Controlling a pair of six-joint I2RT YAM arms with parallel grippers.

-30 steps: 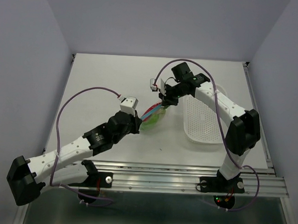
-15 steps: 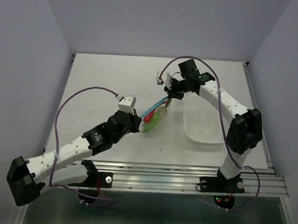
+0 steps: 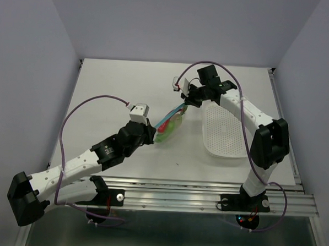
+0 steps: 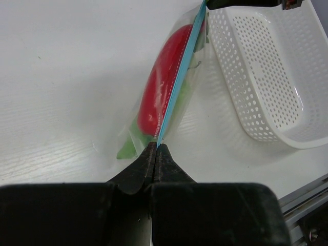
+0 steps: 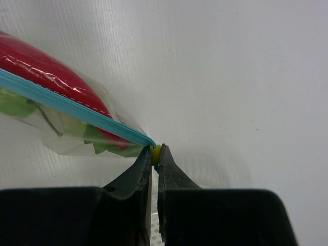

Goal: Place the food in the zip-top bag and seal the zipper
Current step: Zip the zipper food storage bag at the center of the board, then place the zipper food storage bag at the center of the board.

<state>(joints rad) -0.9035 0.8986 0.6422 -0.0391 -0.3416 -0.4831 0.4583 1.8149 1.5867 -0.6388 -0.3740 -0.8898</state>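
The clear zip-top bag (image 3: pixel 170 123) hangs stretched between my two grippers above the table. Inside it I see the red chili (image 4: pixel 161 84) and green pieces (image 5: pixel 15 102); the white radish is hidden. The light-blue zipper strip (image 4: pixel 179 77) runs taut from one gripper to the other. My left gripper (image 4: pixel 155 148) is shut on the near end of the zipper strip. My right gripper (image 5: pixel 155 152) is shut on the small yellow zipper slider (image 5: pixel 155 151) at the far end of the strip (image 5: pixel 72 105).
A white perforated basket (image 3: pixel 226 132) lies on the table to the right of the bag, below the right arm; it also shows in the left wrist view (image 4: pixel 266 72). Purple cables loop over both arms.
My right gripper has moved toward the far side of the table and slightly to the right, away from the left gripper, drawing the bag out long and the zipper strip taut. The left gripper has hardly moved.
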